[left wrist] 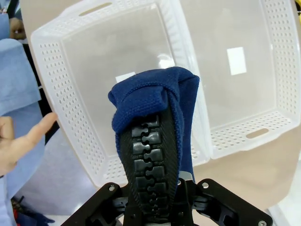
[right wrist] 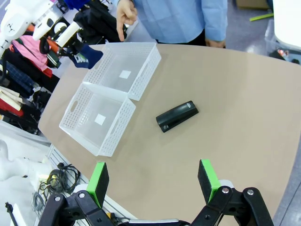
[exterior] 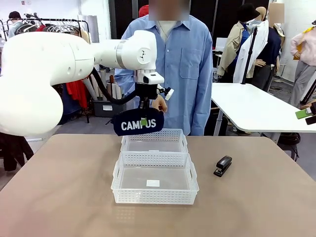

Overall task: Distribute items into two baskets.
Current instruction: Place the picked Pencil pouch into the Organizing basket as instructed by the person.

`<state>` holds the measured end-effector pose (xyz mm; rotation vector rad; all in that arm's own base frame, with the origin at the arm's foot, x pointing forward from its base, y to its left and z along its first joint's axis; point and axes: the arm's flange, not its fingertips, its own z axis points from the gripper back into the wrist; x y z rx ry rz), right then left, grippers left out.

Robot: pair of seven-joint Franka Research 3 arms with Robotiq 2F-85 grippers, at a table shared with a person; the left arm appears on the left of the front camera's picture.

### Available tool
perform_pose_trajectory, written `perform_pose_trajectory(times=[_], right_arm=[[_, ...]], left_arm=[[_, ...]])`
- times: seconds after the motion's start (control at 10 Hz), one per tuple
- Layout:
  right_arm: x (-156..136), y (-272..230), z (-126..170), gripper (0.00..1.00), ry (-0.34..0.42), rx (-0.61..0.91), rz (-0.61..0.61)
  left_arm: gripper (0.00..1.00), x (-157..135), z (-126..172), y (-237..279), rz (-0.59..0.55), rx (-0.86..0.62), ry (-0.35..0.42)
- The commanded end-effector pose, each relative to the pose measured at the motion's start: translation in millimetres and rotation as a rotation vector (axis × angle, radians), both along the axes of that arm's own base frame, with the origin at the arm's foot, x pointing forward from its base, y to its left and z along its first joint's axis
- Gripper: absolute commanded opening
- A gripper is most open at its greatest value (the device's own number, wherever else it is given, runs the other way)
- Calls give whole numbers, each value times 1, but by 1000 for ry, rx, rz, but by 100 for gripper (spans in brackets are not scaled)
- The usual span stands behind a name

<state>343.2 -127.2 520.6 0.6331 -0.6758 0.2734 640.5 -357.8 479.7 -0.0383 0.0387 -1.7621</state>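
Note:
My left gripper (exterior: 143, 120) is shut on the navy pouch (exterior: 140, 124) printed "CAMPUS" and holds it in the air just above the far basket (exterior: 154, 134). In the left wrist view the pouch (left wrist: 157, 101) drapes over my fingers, with the far basket (left wrist: 56, 94) below it and the near basket (left wrist: 282, 66) beside that. The near basket (exterior: 154, 195) stands against the far one. A black stapler (exterior: 222, 165) lies on the table to their right. High over the table, my right gripper (right wrist: 153, 181) is open with the stapler (right wrist: 177, 116) out in front of it.
A person in a blue shirt stands at the far edge, one hand (exterior: 159, 103) just behind the pouch and its finger (right wrist: 123, 21) pointing down at the far basket (right wrist: 146, 75). The brown table (exterior: 59, 187) has free room on both sides. A white table (exterior: 252, 106) stands at the back right.

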Motion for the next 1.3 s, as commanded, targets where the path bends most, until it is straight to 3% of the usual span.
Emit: perform_pose_trajectory(times=[0.0, 0.6, 1.2], right_arm=[[3, 0, 1, 100, -24, 29, 8], [3, 0, 1, 100, -24, 29, 8], [3, 0, 1, 100, -24, 29, 8]], left_arm=[[0, 11, 4, -14, 8, 12, -49], [0, 23, -23, -42, -41, -11, -97], [0, 40, -63, -60, -77, 12, -54]])
